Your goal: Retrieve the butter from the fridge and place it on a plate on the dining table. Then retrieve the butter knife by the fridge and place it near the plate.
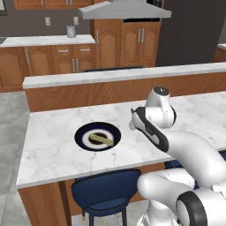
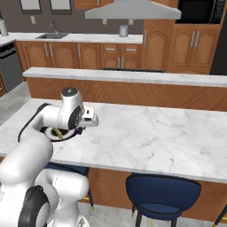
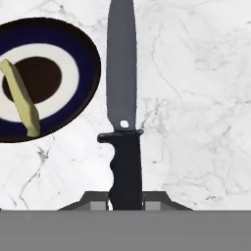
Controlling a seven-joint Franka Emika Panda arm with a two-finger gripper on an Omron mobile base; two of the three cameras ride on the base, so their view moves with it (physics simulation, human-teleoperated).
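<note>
My gripper (image 3: 126,202) is shut on the butter knife (image 3: 122,93), holding its black handle, with the grey blade pointing away over the white marble dining table (image 3: 196,98). Just beside the blade lies the navy plate (image 3: 89,63) with its white ring, and the yellowish butter (image 3: 22,98) rests on it. In the left base view the gripper (image 1: 132,122) hovers right of the plate (image 1: 80,136) and the butter (image 1: 102,140). My arm hides part of the plate (image 2: 49,134) in the right base view. A tall dark grey unit (image 1: 190,31) stands at the back right; I cannot tell whether it is the fridge.
A raised marble ledge with a wooden front (image 1: 110,76) runs behind the table. Blue stools (image 1: 106,190) (image 2: 162,193) stand at the near edge. Wooden cabinets, a range hood (image 1: 126,9) and a counter with a sink (image 2: 53,35) line the back wall.
</note>
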